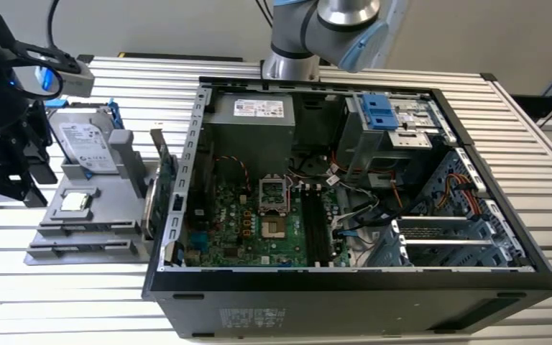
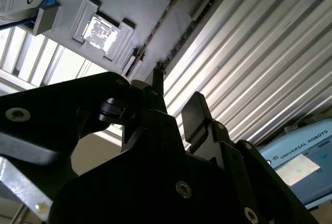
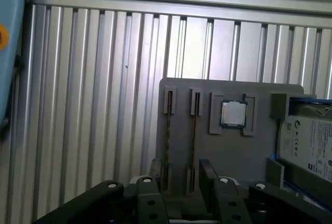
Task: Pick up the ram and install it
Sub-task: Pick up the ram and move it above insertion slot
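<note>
Slatted table (image 3: 78, 105), lower centre: gripper (image 3: 181, 175), jaws apart and empty, near edge-on ram (image 3: 193, 136), likely light, stiff, fragile; grip its flat faces.

A ribbed silver aluminium worktop (image 1: 65, 302) carries an open black computer tower case (image 1: 353, 277) lying on its side. Inside it are a green motherboard (image 1: 247, 223) and a grey metal power supply box (image 1: 252, 133). At the exterior view's left, just beside the case, sits a grey plastic fixture tray (image 1: 94, 223). It holds a silver hard drive in a blue frame (image 1: 89, 144), propped at a tilt, and a small square silver processor chip (image 1: 77, 201) lying flat in a recess. A green expansion card (image 1: 166, 180) stands upright between tray and case.
</note>
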